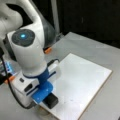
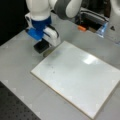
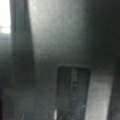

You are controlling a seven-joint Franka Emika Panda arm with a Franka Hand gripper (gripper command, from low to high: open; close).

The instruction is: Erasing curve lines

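Both front views show a grey table point(image 1: 82, 45) bearing a white board point(image 2: 75, 77) against darkness. Faint curve lines point(image 2: 53, 70) are barely discernible toward its nine-o'clock corner; orientation cannot be told. The gripper point(image 1: 45, 96) carries a black eraser point(image 1: 51, 100); finger closure cannot be told.

Both front views high, angled down from opposite sides, sharing white board point(image 1: 82, 82) (wrist view pressed close).

The white rectangular board point(image 2: 75, 75) looks smooth and glossy, with a pale wood-like edge. The grey table point(image 2: 20, 57) beneath is matt. The black block eraser point(image 1: 51, 100) looks dull.
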